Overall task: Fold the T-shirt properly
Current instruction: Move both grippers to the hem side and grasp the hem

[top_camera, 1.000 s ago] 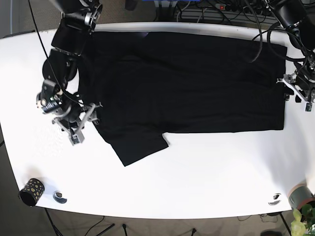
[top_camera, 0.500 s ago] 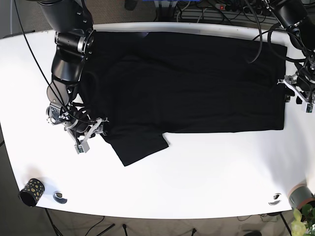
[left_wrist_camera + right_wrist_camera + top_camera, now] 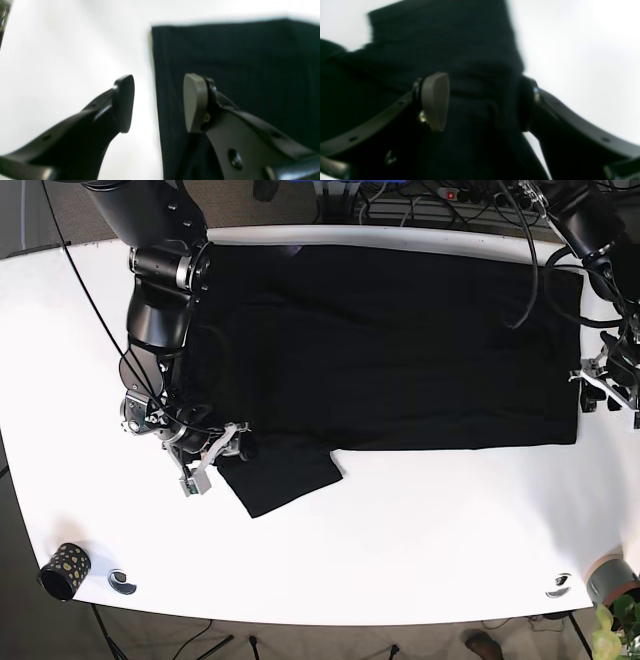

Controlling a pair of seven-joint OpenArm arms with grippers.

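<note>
The black T-shirt (image 3: 380,350) lies spread flat on the white table (image 3: 400,550), with one sleeve (image 3: 285,475) sticking out toward the front. My right gripper (image 3: 215,463) is at the base of that sleeve. In the right wrist view it (image 3: 480,102) is open, with black cloth (image 3: 445,37) between its fingers. My left gripper (image 3: 600,388) is at the shirt's right edge. In the left wrist view it (image 3: 157,102) is open and straddles the cloth edge (image 3: 237,55), one finger over bare table (image 3: 62,50).
A dark speckled cup (image 3: 65,570) and a small round piece (image 3: 122,581) sit at the front left corner. Another round piece (image 3: 558,584) and a plant pot (image 3: 610,580) are at the front right. Cables (image 3: 440,200) run behind the table.
My right arm has moved right and forward, bringing its gripper from the bare table onto the sleeve's base. My left gripper has shifted slightly forward along the shirt's right edge.
</note>
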